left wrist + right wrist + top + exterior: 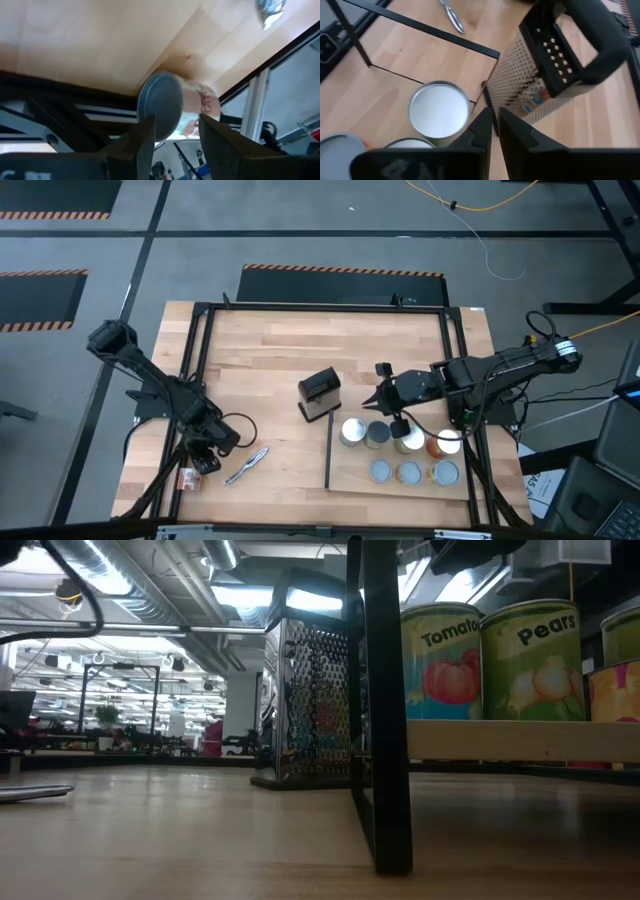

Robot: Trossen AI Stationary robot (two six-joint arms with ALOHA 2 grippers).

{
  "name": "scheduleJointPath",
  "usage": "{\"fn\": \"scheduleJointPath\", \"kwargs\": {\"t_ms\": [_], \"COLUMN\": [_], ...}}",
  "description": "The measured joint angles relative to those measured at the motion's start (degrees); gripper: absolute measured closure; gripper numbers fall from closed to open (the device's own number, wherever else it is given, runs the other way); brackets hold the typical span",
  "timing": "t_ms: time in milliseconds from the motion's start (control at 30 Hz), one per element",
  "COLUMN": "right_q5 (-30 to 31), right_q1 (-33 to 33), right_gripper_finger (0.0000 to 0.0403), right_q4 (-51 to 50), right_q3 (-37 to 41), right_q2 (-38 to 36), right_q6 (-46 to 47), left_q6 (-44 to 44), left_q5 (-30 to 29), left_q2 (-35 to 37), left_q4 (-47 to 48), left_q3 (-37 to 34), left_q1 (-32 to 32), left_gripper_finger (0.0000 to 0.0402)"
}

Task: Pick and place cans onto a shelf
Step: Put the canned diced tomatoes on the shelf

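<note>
Slatted wood tabletop [270, 350], round metal cans [410, 471] — perforated grater [540, 75]

I see a tabletop [270, 360] of pale, smooth, jointed wood with a satin sheen. The shelf [350, 476] is matching light wood, edged by a matt black bar [328, 450]. The cans [485, 660] have glossy printed paper labels and smooth metal lids. The grater [545, 75] is perforated shiny metal with a matt black plastic handle.
</note>
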State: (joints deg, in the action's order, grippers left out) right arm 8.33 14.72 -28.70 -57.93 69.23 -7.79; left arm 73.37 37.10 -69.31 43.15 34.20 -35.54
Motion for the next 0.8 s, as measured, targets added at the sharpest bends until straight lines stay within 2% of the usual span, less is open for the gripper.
{"fn": "scheduleJointPath", "kwargs": {"t_ms": [633, 800], "right_q5": [-0.48, -0.45], "right_q1": [0.02, 0.02], "right_gripper_finger": [0.0366, 0.0366], "right_q4": [0.07, 0.12], "right_q3": [0.0, 0.0], "right_q2": [0.0, 0.0], "right_q6": [-0.04, -0.07], "left_q6": [3.01, 2.99], "left_q5": [1.49, 1.63], "left_q2": [-5.38, -6.25], "left_q4": [-5.82, -7.26], "left_q3": [-0.01, 0.0], "left_q1": [-5.67, -6.18], "left_gripper_finger": [0.0257, 0.0271]}}
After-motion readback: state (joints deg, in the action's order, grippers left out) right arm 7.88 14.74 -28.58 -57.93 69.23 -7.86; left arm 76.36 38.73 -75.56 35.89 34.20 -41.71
